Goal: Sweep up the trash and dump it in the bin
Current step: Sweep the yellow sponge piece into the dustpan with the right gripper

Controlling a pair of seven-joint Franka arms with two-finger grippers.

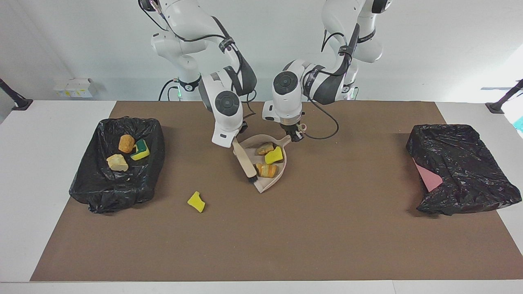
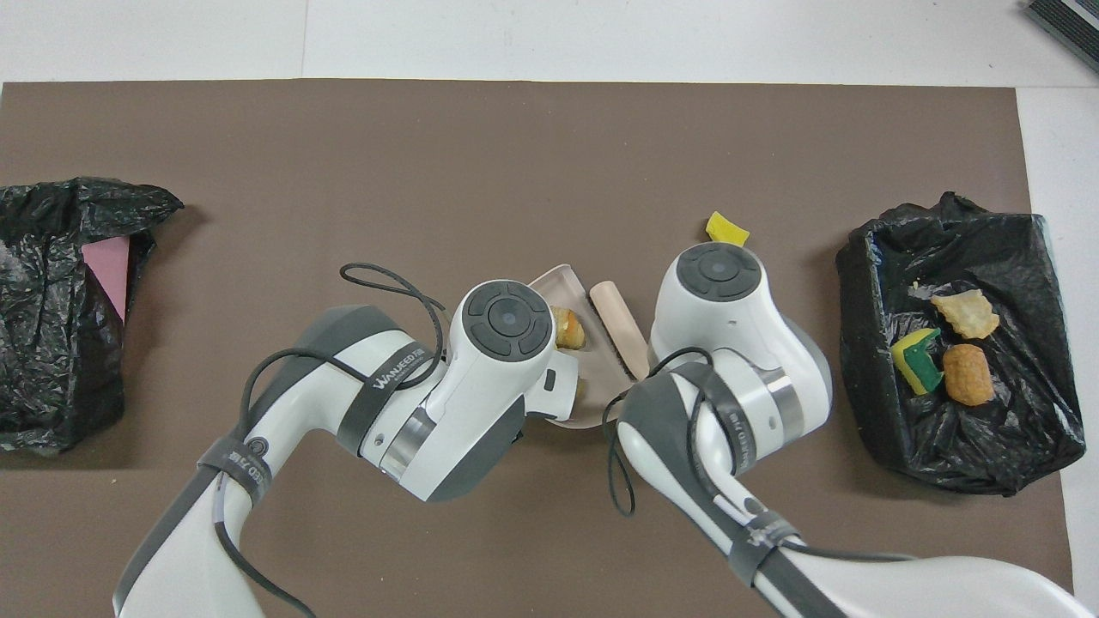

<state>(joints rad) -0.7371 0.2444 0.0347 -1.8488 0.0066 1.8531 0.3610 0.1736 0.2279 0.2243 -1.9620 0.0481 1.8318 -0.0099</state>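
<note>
Brown mat (image 1: 327, 228) | my left gripper (image 1: 295, 134) clamps dustpan (image 1: 281, 169) handle, steadying it | my right gripper (image 1: 236, 141) pinches brush (image 1: 245, 161), penning three scraps inside | yellow scrap (image 1: 196, 201) lies loose, farther out | bin (image 1: 102, 192) holds three.

Scraps (image 1: 267, 162) in pan, bin (image 1: 116, 163); one loose.

Robotics lab, test bench. Two white robot arms (image 1: 229, 94) mounted at one edge of a white table (image 1: 49, 134); a brown mat (image 1: 327, 228) covers most of the top. Bare pale wall (image 1: 429, 41). Black camera-stand feet (image 1: 496, 107) at the table's corners.
</note>
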